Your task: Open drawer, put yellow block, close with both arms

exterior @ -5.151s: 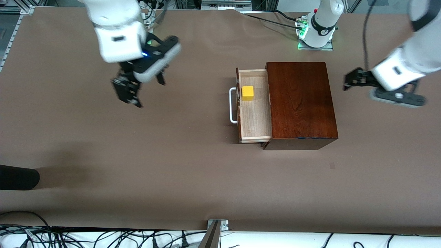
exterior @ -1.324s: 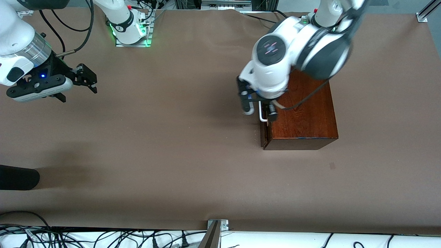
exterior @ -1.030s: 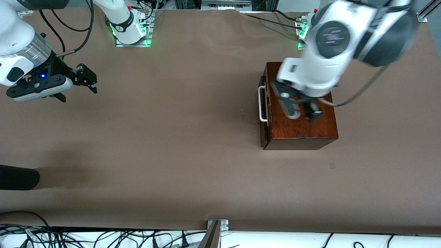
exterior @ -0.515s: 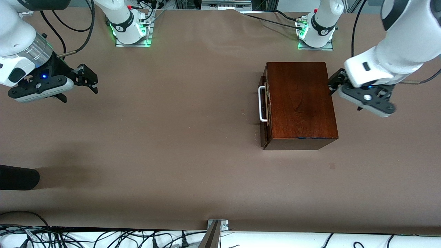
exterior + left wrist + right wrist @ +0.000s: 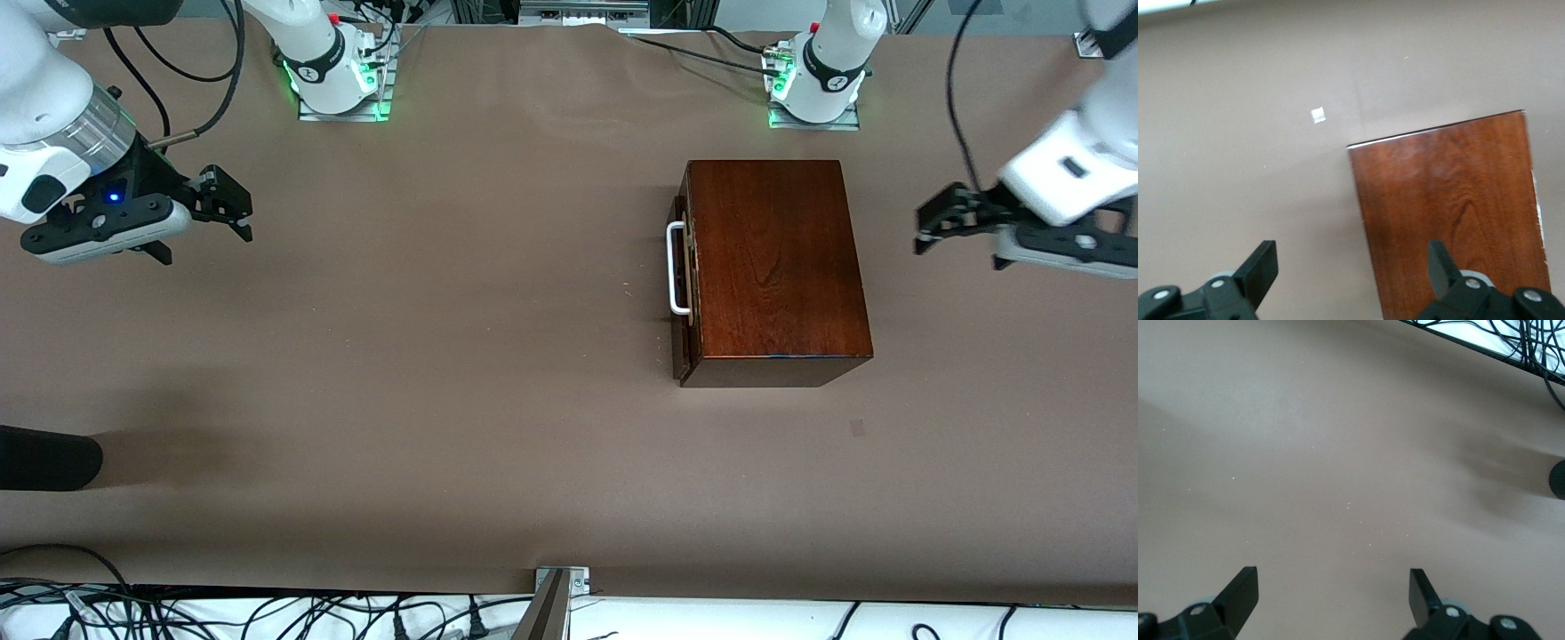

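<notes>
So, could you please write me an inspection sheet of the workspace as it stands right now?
Surface: brown table, one small pale mark near the box.
Job's things: wooden box with drawer shut, white handle facing the right arm's end; yellow block not visible.
Clutter: dark object at the table's edge, right arm's end.
Grippers: left gripper open, empty, above the table beside the box; right gripper open, empty, over bare table at the right arm's end.
Cables: black cables below the table's near edge; others by the arm bases.
Surroundings: metal framing along the top edge.
</notes>
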You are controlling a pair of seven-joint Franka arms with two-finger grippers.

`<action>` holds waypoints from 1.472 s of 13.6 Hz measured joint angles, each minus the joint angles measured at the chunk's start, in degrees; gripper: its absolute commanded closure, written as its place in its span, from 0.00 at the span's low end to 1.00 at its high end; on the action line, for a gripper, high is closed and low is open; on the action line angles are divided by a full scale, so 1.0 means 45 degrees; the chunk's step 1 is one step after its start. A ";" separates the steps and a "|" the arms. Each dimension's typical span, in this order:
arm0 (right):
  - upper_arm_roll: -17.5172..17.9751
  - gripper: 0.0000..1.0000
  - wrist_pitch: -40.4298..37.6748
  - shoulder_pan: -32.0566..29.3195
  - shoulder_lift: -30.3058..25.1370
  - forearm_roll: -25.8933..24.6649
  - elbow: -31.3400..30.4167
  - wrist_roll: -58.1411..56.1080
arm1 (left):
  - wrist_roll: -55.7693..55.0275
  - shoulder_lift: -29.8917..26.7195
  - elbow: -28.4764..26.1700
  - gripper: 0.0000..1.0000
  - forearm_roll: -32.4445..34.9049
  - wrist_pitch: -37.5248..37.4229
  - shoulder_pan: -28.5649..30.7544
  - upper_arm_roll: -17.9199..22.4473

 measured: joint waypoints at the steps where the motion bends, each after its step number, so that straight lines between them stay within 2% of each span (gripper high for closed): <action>1: 0.0000 0.00 0.0000 0.0000 0.0000 -0.0004 0.0000 0.0000 | 0.0001 -0.0071 -0.0168 0.00 -0.0017 -0.0074 0.0050 0.0269; 5: -0.0011 0.00 0.0000 -0.0002 0.0000 -0.0063 0.0003 0.0000 | -0.0047 -0.0197 -0.0256 0.00 -0.0015 -0.1229 0.0533 0.0234; 8: -0.0088 0.00 -0.0192 -0.0014 -0.0014 -0.0079 0.0158 0.0000 | -0.0059 -0.0229 -0.0256 0.00 -0.0015 -0.1340 0.1444 -0.0701; 10: -0.0101 0.00 -0.0390 -0.0024 -0.0017 -0.0082 0.0334 -0.0002 | -0.0088 -0.0229 -0.0257 0.00 -0.0015 -0.1340 0.1573 -0.0946; 20: 0.0062 0.00 -0.1147 0.0001 0.0001 -0.0080 0.0412 -0.0020 | -0.0098 -0.0229 -0.0275 0.00 -0.0015 -0.1340 0.1636 -0.0995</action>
